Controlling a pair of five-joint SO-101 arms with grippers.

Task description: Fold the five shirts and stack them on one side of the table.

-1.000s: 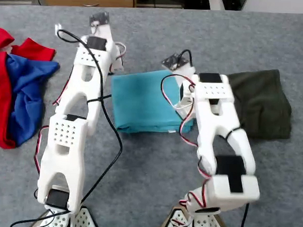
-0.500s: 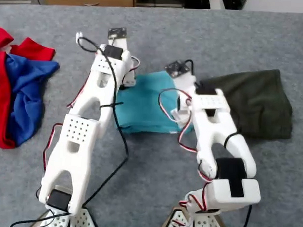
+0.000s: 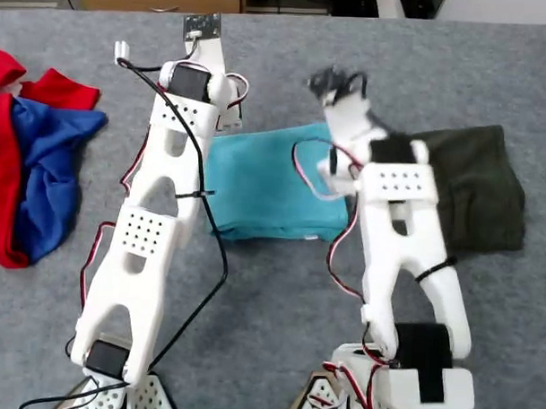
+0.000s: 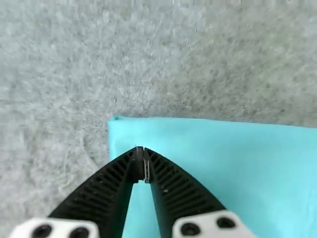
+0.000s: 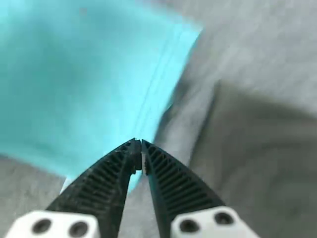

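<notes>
A teal shirt (image 3: 269, 191) lies folded into a neat rectangle in the middle of a grey felt-covered worktop (image 3: 278, 330). Just to its right, with a narrow strip of worktop between them in the right wrist view, lies a dark green shirt (image 3: 475, 189), also folded. Well apart at the left edge, a red shirt (image 3: 8, 218) and a blue shirt (image 3: 45, 174) lie crumpled together, not yet folded.

The left hand (image 4: 140, 163) hovers just inside the teal shirt's far-left corner, its fingers together with no cloth seen between them. The right hand (image 5: 138, 153) hangs over the teal shirt's right edge beside the dark green one, fingers likewise together and holding nothing.

The step in hand looks like taking the teal shirt by its far corners — either for one more fold or to carry it onto the dark green shirt. To do it well, both hands should open first, then pinch through every layer at each corner (a top-layer grip would likely undo the fold). Lifting evenly and keeping the far edge taut should hold the rectangle's shape — then set it down with edges matched.

A small white label shows at the teal shirt's near edge, but no brand or readable writing appears on any shirt.
</notes>
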